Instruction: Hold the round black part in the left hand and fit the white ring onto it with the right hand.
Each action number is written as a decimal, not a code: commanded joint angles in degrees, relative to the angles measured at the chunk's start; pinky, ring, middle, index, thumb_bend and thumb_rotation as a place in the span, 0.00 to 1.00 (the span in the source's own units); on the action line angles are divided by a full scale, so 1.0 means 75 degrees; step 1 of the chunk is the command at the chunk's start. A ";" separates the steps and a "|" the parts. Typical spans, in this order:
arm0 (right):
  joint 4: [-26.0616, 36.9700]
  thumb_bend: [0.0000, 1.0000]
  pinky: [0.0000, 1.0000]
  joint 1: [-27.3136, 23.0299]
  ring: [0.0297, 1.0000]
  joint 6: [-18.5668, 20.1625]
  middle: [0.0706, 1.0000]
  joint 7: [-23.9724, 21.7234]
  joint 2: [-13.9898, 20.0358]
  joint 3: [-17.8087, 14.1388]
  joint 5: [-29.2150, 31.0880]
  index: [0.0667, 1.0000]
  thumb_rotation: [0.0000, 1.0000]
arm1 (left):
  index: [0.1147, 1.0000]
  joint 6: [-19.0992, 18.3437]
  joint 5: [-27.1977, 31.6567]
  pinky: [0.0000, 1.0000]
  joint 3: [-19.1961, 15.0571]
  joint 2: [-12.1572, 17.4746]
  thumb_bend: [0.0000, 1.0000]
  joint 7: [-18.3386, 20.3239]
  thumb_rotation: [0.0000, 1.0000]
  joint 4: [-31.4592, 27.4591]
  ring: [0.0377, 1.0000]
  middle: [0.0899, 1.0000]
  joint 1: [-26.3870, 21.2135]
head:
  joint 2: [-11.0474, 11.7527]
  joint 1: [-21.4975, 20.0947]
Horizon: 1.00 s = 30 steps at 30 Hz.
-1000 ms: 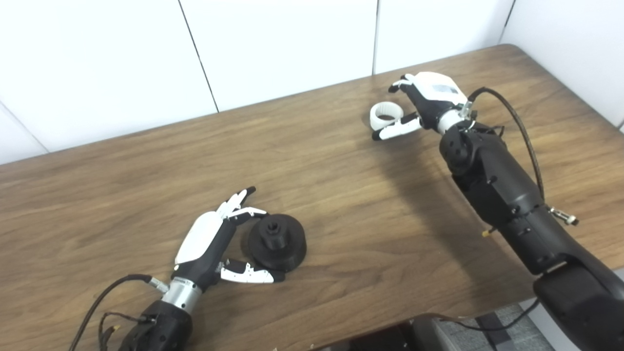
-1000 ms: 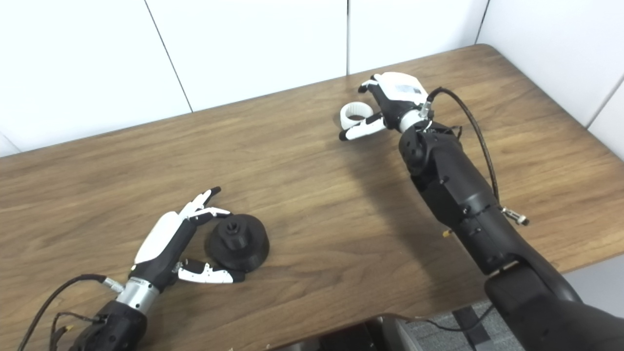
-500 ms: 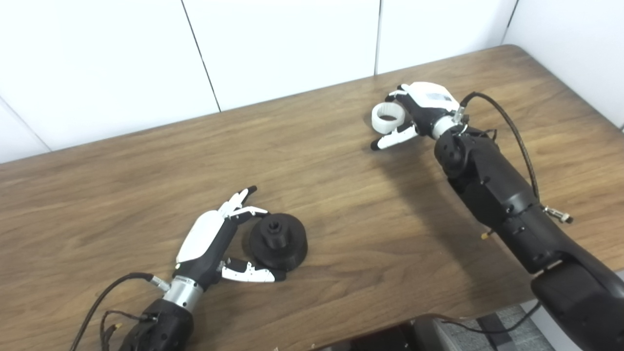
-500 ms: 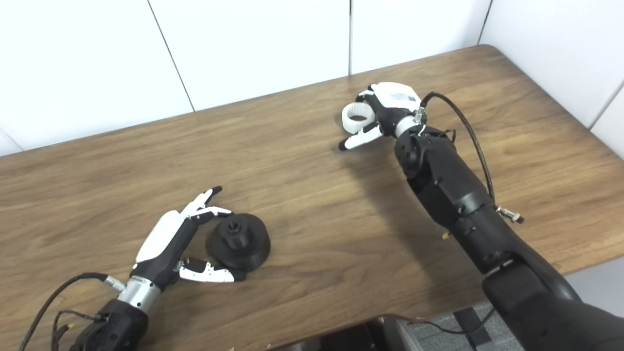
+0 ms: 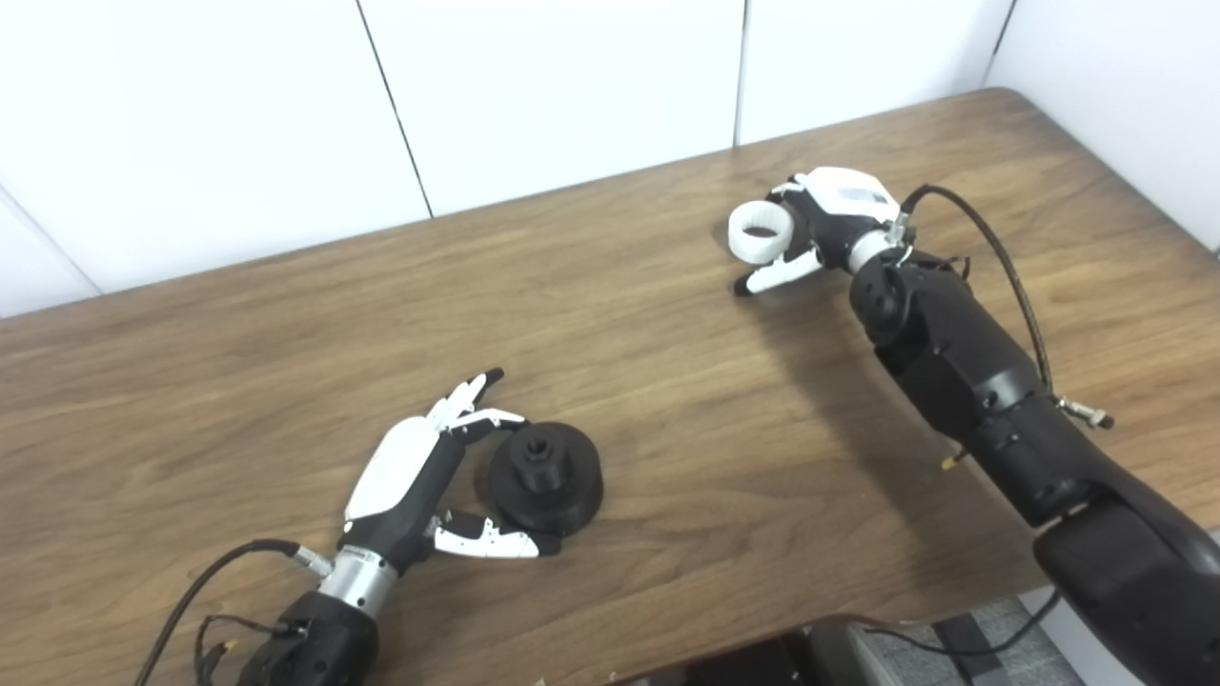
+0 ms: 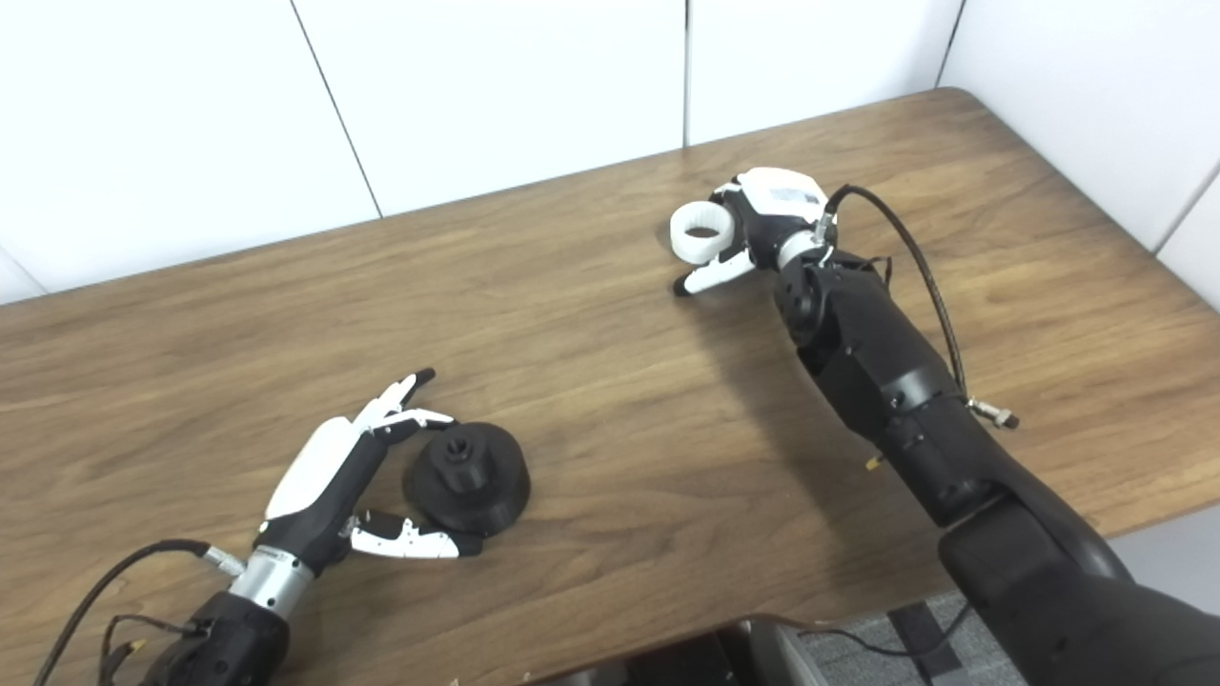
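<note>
Gripping white ring [image 5: 760, 232]: right robot hand [image 5: 827, 221] | left robot hand [image 5: 429, 474] spread beside black part [image 5: 544, 475]

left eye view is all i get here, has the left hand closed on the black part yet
observer: Not yet. In the right eye view the left hand is open, thumb lying along the near base of the round black part, fingers spread at its far side.
operator: and the ring, does the right hand have it
observer: Yes, the right hand is shut on the white ring, its hole tipped up toward the camera. I cannot tell whether it is clear of the table.
</note>
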State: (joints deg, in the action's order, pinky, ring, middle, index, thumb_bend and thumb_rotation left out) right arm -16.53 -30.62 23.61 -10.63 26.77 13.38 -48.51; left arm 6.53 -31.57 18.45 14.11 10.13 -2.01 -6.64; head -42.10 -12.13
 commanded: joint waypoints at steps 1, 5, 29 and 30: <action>0.0119 0.90 0.81 -0.0474 0.90 -0.0194 0.94 0.0306 0.0157 -0.0073 0.0025 0.84 0.47 | 0.60 0.0059 0.0019 1.00 -0.0097 0.0056 0.96 -0.0050 0.35 -0.0143 1.00 1.00 -0.0205 | 0.0003 0.0010; 0.0055 0.87 0.81 -0.0513 0.89 -0.0152 0.93 0.0378 0.0168 -0.0042 0.0035 0.81 0.46 | 0.60 0.0059 0.0035 1.00 -0.0103 0.0043 0.96 -0.0044 0.35 -0.0150 1.00 1.00 -0.0198 | -0.0020 0.0059; -0.0090 0.76 0.82 -0.0444 0.85 -0.0451 0.87 0.1358 0.0023 -0.0103 0.0493 0.58 0.31 | 0.59 -0.0060 -0.0045 0.99 -0.0109 0.0022 0.96 0.0014 0.36 -0.0276 1.00 1.00 -0.0189 | -0.0138 0.0204; -0.0075 0.75 0.82 -0.0434 0.85 -0.0454 0.87 0.1369 0.0021 -0.0103 0.0503 0.58 0.31 | 0.60 -0.0073 -0.0037 0.99 -0.0110 0.0019 0.95 0.0023 0.36 -0.0275 1.00 1.00 -0.0196 | -0.0140 0.0202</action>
State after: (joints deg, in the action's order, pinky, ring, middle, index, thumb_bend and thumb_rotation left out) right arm -18.44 -31.09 21.79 -2.11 26.11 13.14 -44.77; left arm 5.71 -31.59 18.21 14.11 10.87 -2.46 -6.66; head -43.07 -10.55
